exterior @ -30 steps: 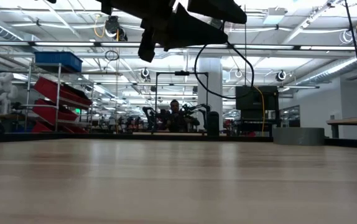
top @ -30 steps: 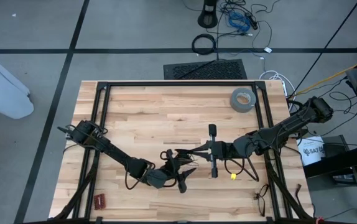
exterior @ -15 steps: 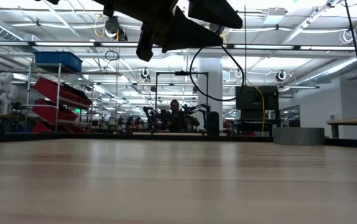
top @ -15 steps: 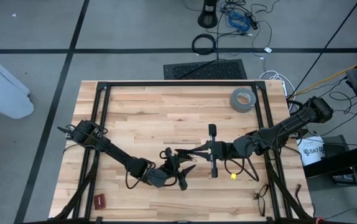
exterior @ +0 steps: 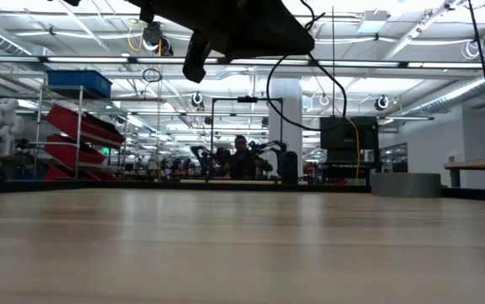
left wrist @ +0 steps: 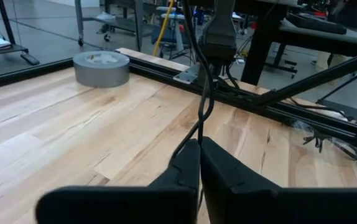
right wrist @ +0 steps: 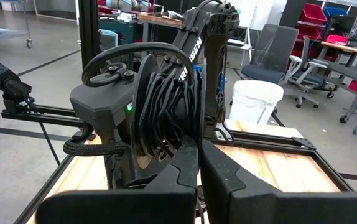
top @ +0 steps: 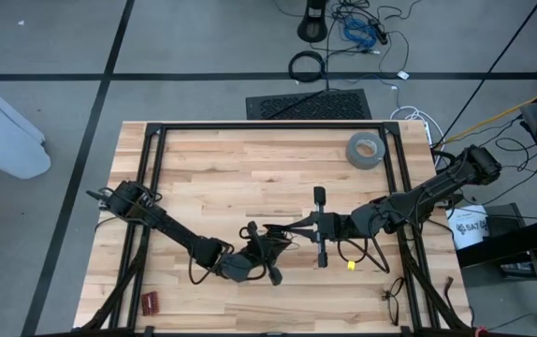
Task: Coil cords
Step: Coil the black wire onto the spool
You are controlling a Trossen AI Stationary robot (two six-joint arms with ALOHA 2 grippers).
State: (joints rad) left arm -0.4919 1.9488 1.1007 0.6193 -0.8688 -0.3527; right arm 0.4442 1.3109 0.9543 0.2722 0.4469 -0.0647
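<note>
The cords [right wrist: 166, 118] are pinched in the closed right gripper [right wrist: 198, 163] as a gathered bundle; the left gripper [left wrist: 199, 163] is clamped on the free strand, likely for wrapping, above the worktop [top: 212, 178].

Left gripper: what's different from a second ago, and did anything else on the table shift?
The left gripper has shut on the cord; a second ago its fingers stood apart. The right gripper stays shut on the cord bundle. Both arms hold their places over the table's middle, and the grey tape roll has not moved.
</note>
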